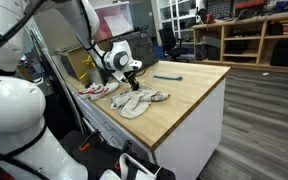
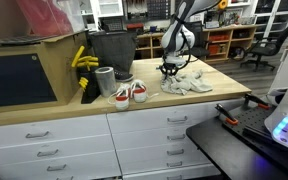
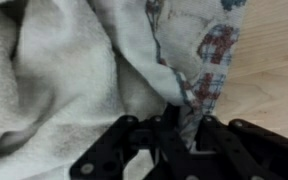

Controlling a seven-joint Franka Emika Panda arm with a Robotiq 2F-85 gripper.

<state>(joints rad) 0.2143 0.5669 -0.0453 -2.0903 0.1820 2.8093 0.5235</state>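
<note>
on the wooden countertop [image 1: 194, 95], near its middle, a pale crumpled towel [image 1: 140, 101] lies in a loose heap, and the gripper [image 1: 132, 78] stands straight down on the heap's edge. in the wrist view the gripper [image 3: 181, 110] has its two black fingers [image 3: 206, 135] drawn in tight on a raised fold of the towel [image 3: 74, 70], so the cloth is pinched between them. beside that fold sits a red and blue checked patch [image 3: 216, 48]; it is too blurred to tell whether it carries any print or letters. the fingertips themselves are buried in the cloth and cannot be made out. in an exterior view the gripper [image 2: 170, 70] covers part of the towel [image 2: 189, 85], and the arm above it is cut off by the frame. just beside the towel lies a pair of red and white sneakers [image 2: 130, 94]; any logo on them is too small to read. behind them stand a grey cup [image 2: 105, 80] and a black bin [image 2: 111, 48]. a slim blue tool [image 1: 167, 76] lies well apart, its kind unclear.
</note>
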